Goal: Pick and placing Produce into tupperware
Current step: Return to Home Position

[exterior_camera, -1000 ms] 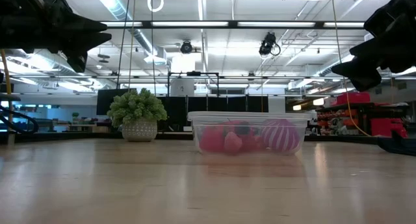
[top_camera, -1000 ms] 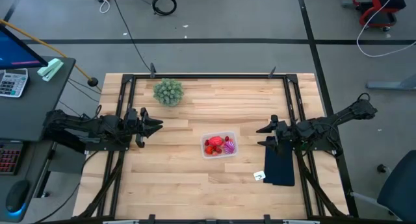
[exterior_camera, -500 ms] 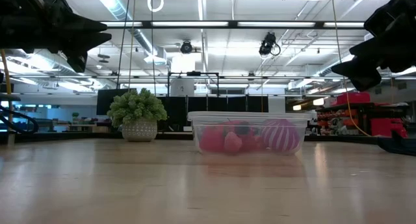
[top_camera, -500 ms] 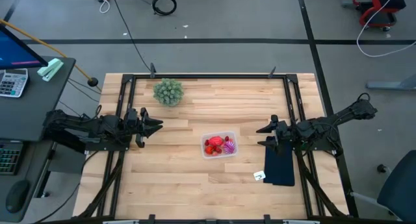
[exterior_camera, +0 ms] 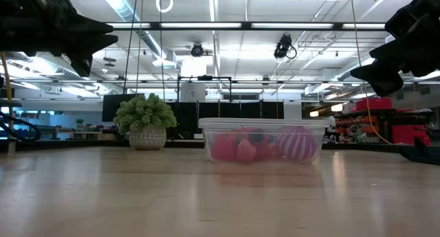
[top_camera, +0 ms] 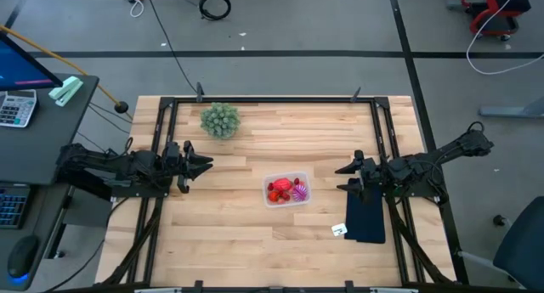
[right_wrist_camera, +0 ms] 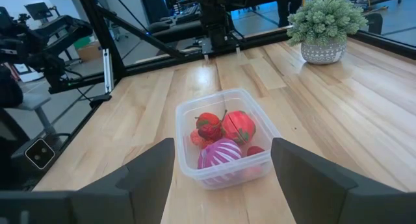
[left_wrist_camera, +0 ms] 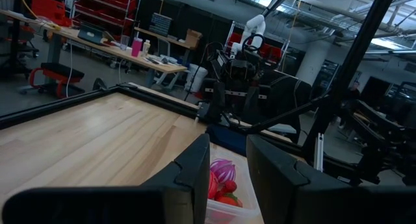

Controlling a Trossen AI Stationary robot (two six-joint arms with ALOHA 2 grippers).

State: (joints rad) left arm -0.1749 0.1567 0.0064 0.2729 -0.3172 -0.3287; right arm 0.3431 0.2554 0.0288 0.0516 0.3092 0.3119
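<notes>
Produce (right_wrist_camera: 224, 136) is seen heaped inside the tupperware (right_wrist_camera: 214, 178) on the middle of the counter (top_camera: 238, 233), so home is best reached with left claw (top_camera: 208, 164) and right claw (top_camera: 339, 178), both parted and empty, held high and well clear of it.

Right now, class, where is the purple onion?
In the high view, the purple onion lies inside the tupperware near the middle of the table, at the tub's right end, beside the red produce.

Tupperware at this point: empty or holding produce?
Holding produce: red pieces and a striped purple one lie inside the tupperware.
</notes>
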